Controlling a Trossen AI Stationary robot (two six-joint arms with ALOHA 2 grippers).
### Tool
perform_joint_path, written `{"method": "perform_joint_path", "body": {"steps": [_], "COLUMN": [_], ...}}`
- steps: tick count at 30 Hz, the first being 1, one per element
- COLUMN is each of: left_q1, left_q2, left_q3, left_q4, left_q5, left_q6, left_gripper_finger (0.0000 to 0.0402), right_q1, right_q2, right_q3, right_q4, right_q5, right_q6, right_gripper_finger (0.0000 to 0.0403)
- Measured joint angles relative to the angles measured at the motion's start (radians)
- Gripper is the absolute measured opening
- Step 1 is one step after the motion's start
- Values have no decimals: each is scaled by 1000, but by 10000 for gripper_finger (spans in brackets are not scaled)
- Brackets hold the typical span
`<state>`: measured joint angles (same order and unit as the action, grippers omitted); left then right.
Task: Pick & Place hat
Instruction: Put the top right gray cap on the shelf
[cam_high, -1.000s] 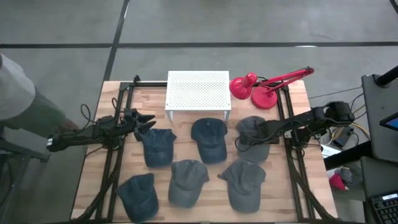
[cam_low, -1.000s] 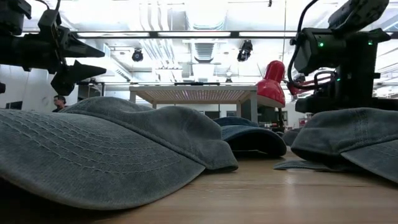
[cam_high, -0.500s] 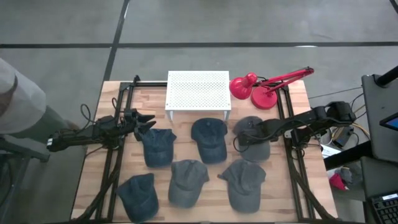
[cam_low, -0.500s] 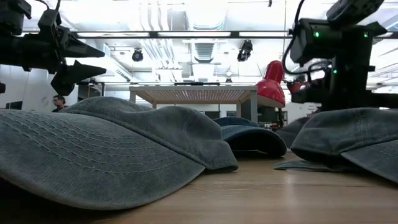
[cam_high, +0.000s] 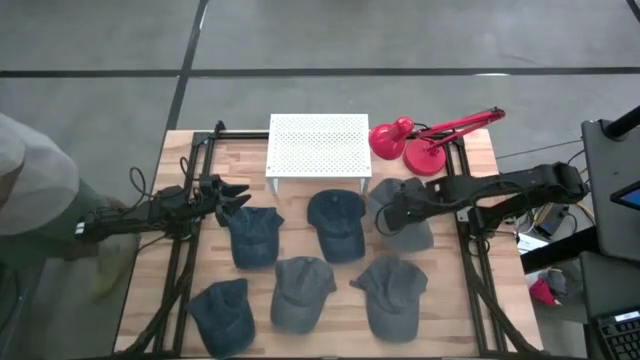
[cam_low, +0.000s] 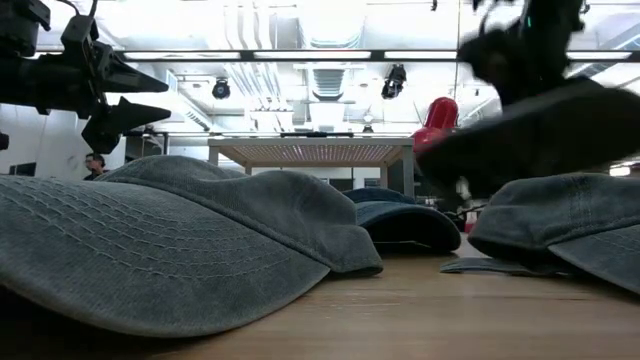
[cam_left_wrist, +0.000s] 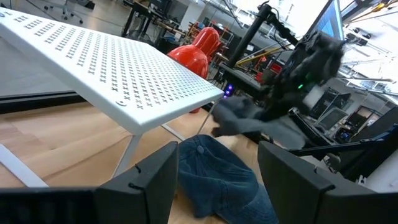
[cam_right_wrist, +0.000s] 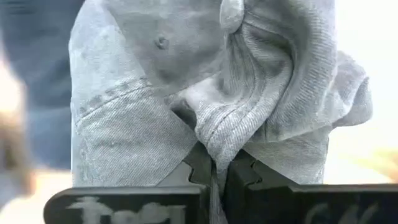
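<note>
Pinching grey hat (cam_right_wrist: 211, 87) fabric, right pincer (cam_right_wrist: 216, 167), clear above table (cam_high: 300, 200)

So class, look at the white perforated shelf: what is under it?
Under the shelf the left wrist view shows bare wooden table and the shelf's thin legs. A blue cap lies just past its front edge. From above, the shelf covers everything beneath.

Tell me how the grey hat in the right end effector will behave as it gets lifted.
Probably floppy: the grey hat bunches into folds where the right end effector has shut on it. It likely hangs and swings, since in the low view it already tilts off the table. It seems light, as a pinch on one fold of cloth carries it.
</note>
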<state>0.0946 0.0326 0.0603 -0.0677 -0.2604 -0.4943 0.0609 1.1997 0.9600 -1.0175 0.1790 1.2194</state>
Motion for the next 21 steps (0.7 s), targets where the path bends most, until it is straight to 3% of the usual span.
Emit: {"method": "perform_joint_path", "body": {"steps": [10, 21], "left_q1": [0, 0], "left_q2": [0, 0], "left_q3": [0, 0], "left_q4": [0, 0], "left_q5": [0, 0], "left_q6": [0, 0], "left_gripper_finger": [223, 223], "right_q1": [0, -1], "right_q2": [-3, 156], "right_q3": [299, 582], "right_q4": [6, 40], "right_q5": [-23, 59], "right_q6": [-247, -436], "right_gripper_finger": [9, 9]}}
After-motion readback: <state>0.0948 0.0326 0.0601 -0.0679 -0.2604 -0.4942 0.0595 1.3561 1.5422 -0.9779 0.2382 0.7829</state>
